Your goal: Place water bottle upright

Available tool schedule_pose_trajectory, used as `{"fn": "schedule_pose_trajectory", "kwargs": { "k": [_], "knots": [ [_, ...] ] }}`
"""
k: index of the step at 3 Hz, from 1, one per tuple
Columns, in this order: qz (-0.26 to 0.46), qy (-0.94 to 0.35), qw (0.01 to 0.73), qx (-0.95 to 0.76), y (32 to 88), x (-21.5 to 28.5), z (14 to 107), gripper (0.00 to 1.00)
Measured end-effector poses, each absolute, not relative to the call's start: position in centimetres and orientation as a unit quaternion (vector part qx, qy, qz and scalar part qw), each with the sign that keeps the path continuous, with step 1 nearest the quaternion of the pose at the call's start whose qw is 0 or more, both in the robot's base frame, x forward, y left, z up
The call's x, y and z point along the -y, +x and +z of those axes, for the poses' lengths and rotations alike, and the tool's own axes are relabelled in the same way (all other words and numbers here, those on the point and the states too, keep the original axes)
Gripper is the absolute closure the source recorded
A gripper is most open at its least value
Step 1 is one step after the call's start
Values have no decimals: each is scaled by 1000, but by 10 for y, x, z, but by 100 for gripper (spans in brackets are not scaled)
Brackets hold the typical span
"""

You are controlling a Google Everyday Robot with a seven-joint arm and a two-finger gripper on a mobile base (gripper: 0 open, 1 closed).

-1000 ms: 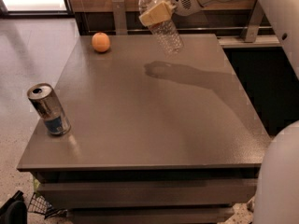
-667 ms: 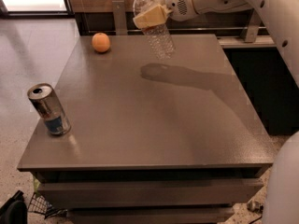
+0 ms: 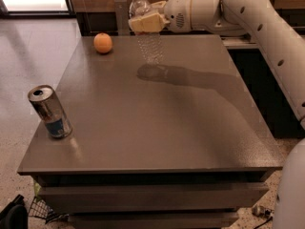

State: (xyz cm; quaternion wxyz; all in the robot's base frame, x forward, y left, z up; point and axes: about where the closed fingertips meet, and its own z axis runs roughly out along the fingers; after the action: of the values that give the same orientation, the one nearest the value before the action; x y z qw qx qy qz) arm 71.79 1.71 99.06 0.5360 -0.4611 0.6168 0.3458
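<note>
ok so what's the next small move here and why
Probably lower it straight down until the base meets the table: the gripper, jaws shut on the water bottle, holds it nearly upright, cap up, apparently just above its shadow at the far side.

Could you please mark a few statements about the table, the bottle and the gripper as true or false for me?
1. The gripper grips the small clear ribbed plastic water bottle with its white cap up. True.
2. The shiny silver drink can lies on its side. False: it stands upright near the grey table's front left corner.
3. The round orange fruit sits near the table's far left corner. True.
4. The water bottle stands free beside the can. False: it is held over the table's far part, well apart from the can.
</note>
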Motion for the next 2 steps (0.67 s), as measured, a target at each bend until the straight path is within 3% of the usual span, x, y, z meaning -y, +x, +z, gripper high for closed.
{"fn": "schedule_pose_trajectory", "kwargs": {
  "k": [2],
  "knots": [
    [372, -440, 590, -566, 732, -18, 979, 100]
  ]
}}
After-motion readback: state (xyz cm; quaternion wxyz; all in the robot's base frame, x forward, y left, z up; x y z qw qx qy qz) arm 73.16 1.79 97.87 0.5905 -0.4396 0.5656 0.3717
